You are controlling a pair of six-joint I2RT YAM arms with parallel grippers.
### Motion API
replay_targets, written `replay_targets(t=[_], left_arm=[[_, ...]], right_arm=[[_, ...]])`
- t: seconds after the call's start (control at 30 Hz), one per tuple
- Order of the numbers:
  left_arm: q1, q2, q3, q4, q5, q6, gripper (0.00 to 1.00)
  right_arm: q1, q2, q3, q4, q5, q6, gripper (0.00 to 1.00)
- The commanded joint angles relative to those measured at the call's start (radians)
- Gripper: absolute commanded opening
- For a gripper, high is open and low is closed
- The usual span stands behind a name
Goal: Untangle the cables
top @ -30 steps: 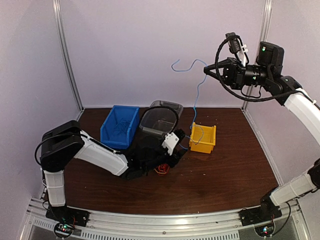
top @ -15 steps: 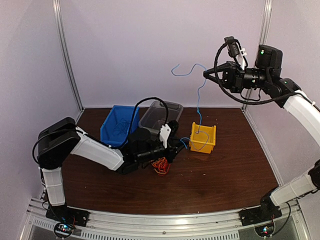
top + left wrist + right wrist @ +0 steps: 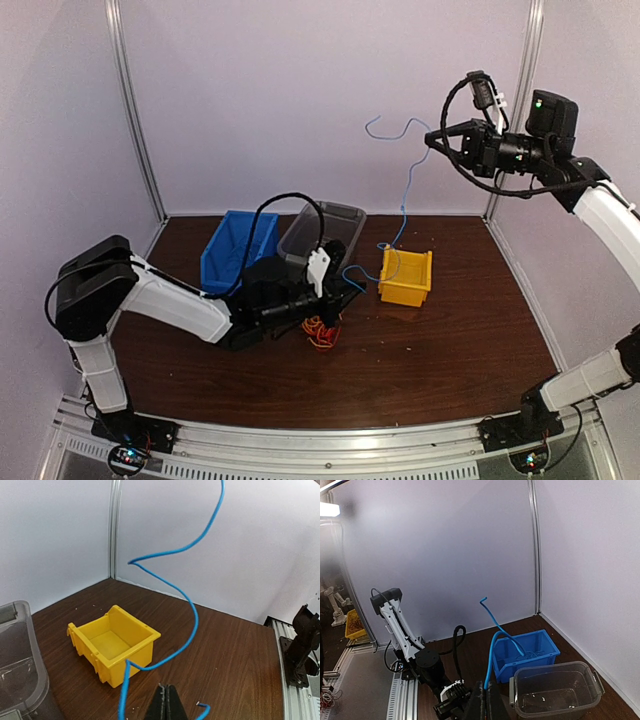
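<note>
A long blue cable (image 3: 405, 195) hangs from my right gripper (image 3: 432, 138), which is high at the back right and shut on it (image 3: 486, 685). The cable drops past the yellow bin (image 3: 408, 290) to my left gripper (image 3: 338, 290), low at the table's middle. In the left wrist view the blue cable (image 3: 192, 625) comes down on the left of the shut jaws (image 3: 165, 685). Its bare end (image 3: 200, 705) pokes out on their right. A small red and orange cable tangle (image 3: 320, 332) lies on the table just below the left gripper.
A blue bin (image 3: 225, 265) with thin wires inside and a clear plastic tub (image 3: 330, 225) stand behind the left arm. The open yellow bin (image 3: 137, 655) sits just ahead of the left jaws. Walls close the back and both sides.
My left gripper has shut and its arm is still above the red and orange tangle. My right gripper has carried the blue cable a little to the right.
</note>
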Motion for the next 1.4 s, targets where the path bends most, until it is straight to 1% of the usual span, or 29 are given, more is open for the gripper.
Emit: replay_targets(t=[0.0, 0.07, 0.1, 0.17, 0.23, 0.27, 0.3, 0.33, 0.37, 0.4, 0.47, 0.53, 0.63, 0.77, 0.8, 0.83, 0.9, 0.97, 1.03, 1.2, 1.27, 1.3, 1.37], left_arm=[[0.021, -0.044, 0.000, -0.116, -0.124, -0.025, 0.10], [0.022, -0.055, 0.000, -0.184, -0.190, -0.023, 0.36], [0.022, -0.062, -0.001, -0.221, -0.222, -0.026, 0.47], [0.023, -0.076, 0.000, -0.291, -0.269, -0.026, 0.59], [0.024, -0.089, -0.009, -0.335, -0.287, -0.008, 0.62], [0.022, -0.102, -0.035, -0.301, -0.266, 0.006, 0.64], [0.022, -0.119, -0.074, -0.238, -0.226, 0.019, 0.66], [0.022, -0.130, -0.116, -0.180, -0.154, 0.040, 0.68], [0.021, -0.133, -0.119, -0.152, -0.078, 0.059, 0.71], [0.018, -0.127, -0.099, -0.169, -0.055, 0.074, 0.73], [0.002, -0.111, -0.066, -0.167, -0.047, 0.109, 0.73], [-0.018, -0.087, -0.035, -0.127, -0.073, 0.129, 0.73], [-0.043, -0.031, 0.050, -0.085, -0.106, 0.166, 0.74], [-0.071, 0.064, 0.171, -0.016, -0.019, 0.170, 0.74], [-0.080, 0.087, 0.201, -0.009, -0.016, 0.164, 0.74], [-0.086, 0.113, 0.237, -0.010, -0.032, 0.150, 0.74], [-0.098, 0.166, 0.311, -0.038, -0.112, 0.118, 0.74], [-0.106, 0.213, 0.359, -0.054, -0.245, 0.085, 0.74], [-0.106, 0.251, 0.406, -0.100, -0.342, 0.039, 0.73], [-0.107, 0.317, 0.471, -0.111, -0.424, 0.021, 0.68], [-0.107, 0.334, 0.484, -0.097, -0.415, 0.039, 0.65], [-0.107, 0.339, 0.485, -0.085, -0.403, 0.046, 0.59], [-0.106, 0.340, 0.481, -0.063, -0.361, 0.069, 0.37]], right_arm=[[-0.011, -0.018, -0.004, 0.051, 0.002, 0.027, 0.00], [-0.011, -0.019, -0.008, 0.052, 0.005, 0.027, 0.00], [-0.011, -0.021, -0.007, 0.050, 0.006, 0.026, 0.00], [-0.010, -0.022, -0.005, 0.044, 0.005, 0.024, 0.00], [-0.009, -0.020, 0.000, 0.035, 0.003, 0.020, 0.00], [-0.009, -0.020, 0.000, 0.034, 0.001, 0.020, 0.00], [-0.008, -0.019, -0.003, 0.032, 0.000, 0.019, 0.00], [-0.008, -0.017, -0.007, 0.032, 0.001, 0.018, 0.00], [-0.007, -0.016, -0.012, 0.032, 0.000, 0.016, 0.00], [-0.006, -0.015, -0.017, 0.034, 0.001, 0.015, 0.00], [-0.005, -0.016, -0.027, 0.037, 0.001, 0.017, 0.00], [0.001, -0.019, -0.042, 0.046, -0.002, 0.025, 0.00], [0.008, -0.027, -0.078, 0.077, -0.012, 0.051, 0.00], [0.015, -0.034, -0.114, 0.101, -0.011, 0.066, 0.00], [0.017, -0.034, -0.117, 0.104, -0.010, 0.069, 0.00], [0.017, -0.034, -0.119, 0.108, -0.014, 0.072, 0.00], [0.017, -0.034, -0.113, 0.111, -0.018, 0.078, 0.00], [0.017, -0.034, -0.099, 0.107, -0.023, 0.080, 0.00], [0.017, -0.034, -0.085, 0.105, -0.031, 0.087, 0.00], [0.017, -0.031, -0.067, 0.128, -0.059, 0.131, 0.00], [0.017, -0.029, -0.063, 0.138, -0.059, 0.141, 0.00], [0.017, -0.028, -0.064, 0.142, -0.060, 0.144, 0.00], [0.017, -0.026, -0.068, 0.147, -0.057, 0.145, 0.00]])
